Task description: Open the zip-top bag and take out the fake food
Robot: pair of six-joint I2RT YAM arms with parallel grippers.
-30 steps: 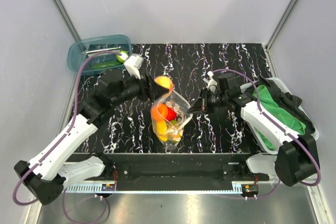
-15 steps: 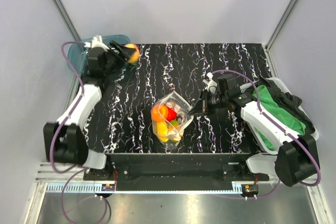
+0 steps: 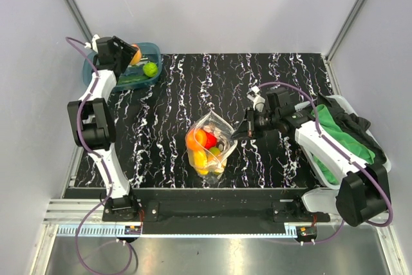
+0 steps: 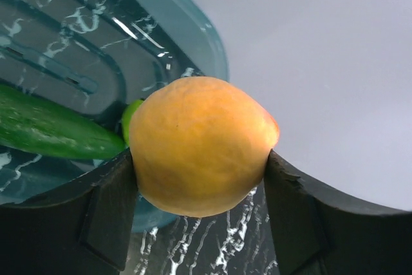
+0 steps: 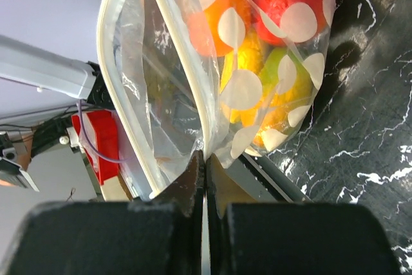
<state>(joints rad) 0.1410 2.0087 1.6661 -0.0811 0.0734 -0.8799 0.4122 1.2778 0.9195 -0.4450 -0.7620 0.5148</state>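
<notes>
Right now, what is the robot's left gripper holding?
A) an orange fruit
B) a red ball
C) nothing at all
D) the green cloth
A: the left gripper has its two fingers pressed on either side of the orange fruit, up over the blue tub.

Left claw (image 4: 199,181) gripping wide; right claw (image 5: 205,181) clamped.
</notes>
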